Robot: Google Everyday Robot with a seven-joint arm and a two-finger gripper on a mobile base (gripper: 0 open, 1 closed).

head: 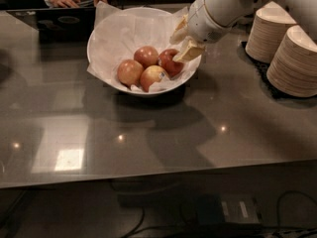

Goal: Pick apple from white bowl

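The white bowl [104, 38], lined with crinkled white paper, stands on the grey table and holds several apples. The deep red apple [169, 62] lies at the right side of the bowl, next to a yellower apple with a sticker [152, 77] and two paler orange-red apples [130, 72]. My gripper [182, 42] hangs over the bowl's right rim, just above and to the right of the deep red apple. Its tan fingers [189, 51] are spread apart and hold nothing. The lower finger covers the apple's right edge.
Two stacks of paper plates [295, 61] stand on a dark mat at the right. A person's hands [67, 0] and a dark tray [64, 21] are at the table's far edge behind the bowl. The glossy grey table [148, 138] stretches toward the front.
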